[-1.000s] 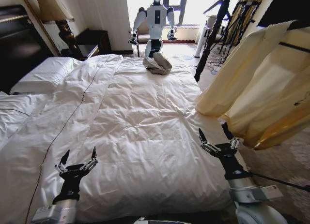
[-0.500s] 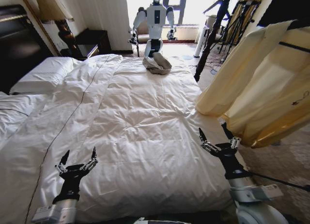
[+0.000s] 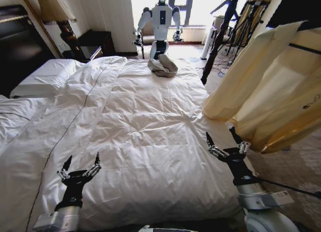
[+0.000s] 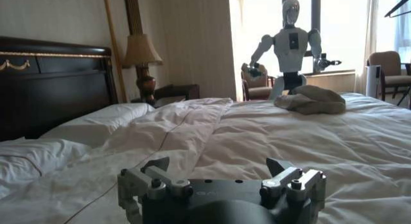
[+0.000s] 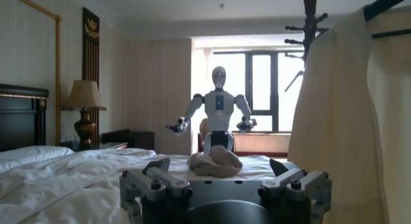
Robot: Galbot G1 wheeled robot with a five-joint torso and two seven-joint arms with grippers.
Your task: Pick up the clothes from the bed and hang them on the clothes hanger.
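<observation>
Stillness across the last second: no shift of either arm, no shift of the cloth. Judged from this, hanging seems done or nearly so, with nothing pale yellow left on the duvet.

Clothes off the bed now, draped high at the robot's right, over a dark bar at the picture's upper corner; sleeve end hanging down near the mattress edge. Clothes hanger visible only as a thin black line across the fabric; hook not seen, so cannot tell how well seated.

Left hand low over the near edge of the duvet, fingers spread apart, holding nothing, pointing toward the far side of the bed. Right hand at the near right corner of the bed, just below the hanging hem, also spread wide and empty, apart from the cloth.

Grey-beige bundle untouched at the far edge, well apart from both hands. Another robot standing beyond it, by the window.
</observation>
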